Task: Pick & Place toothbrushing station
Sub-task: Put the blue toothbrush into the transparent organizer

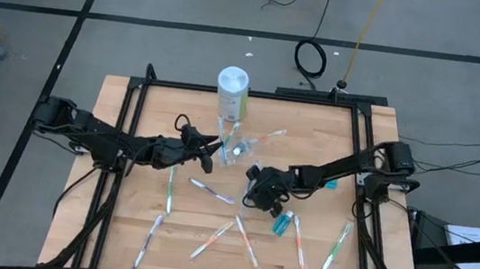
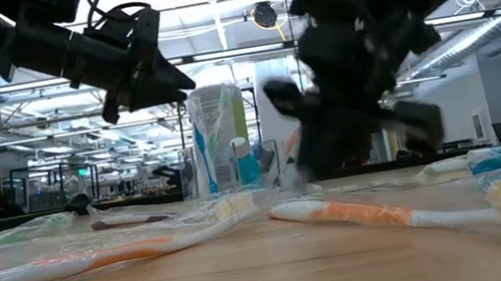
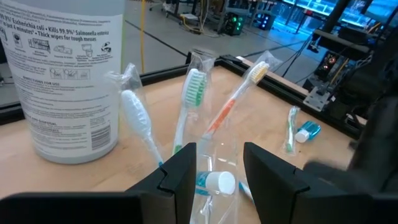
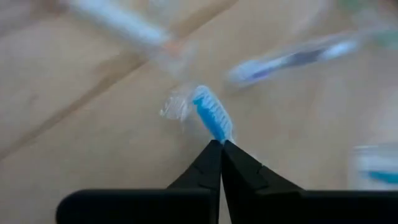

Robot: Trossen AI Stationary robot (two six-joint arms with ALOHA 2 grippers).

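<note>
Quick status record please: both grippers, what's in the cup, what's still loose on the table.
left gripper: open, at the clear cup, not holding it
right gripper: shut on blue-headed toothbrush, mid-table
cup contents: three wrapped toothbrushes, white, green, orange-handled; one toothpaste tube
wipes canister: upright behind the cup
loose on table: several wrapped toothbrushes; one teal toothpaste tube beside the right gripper

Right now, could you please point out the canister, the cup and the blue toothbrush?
canister (image 1: 233, 81): high view, its lid.
cup (image 3: 214, 163): left wrist view, clear wall.
blue toothbrush (image 4: 211, 116): right wrist view, bristle head.
</note>
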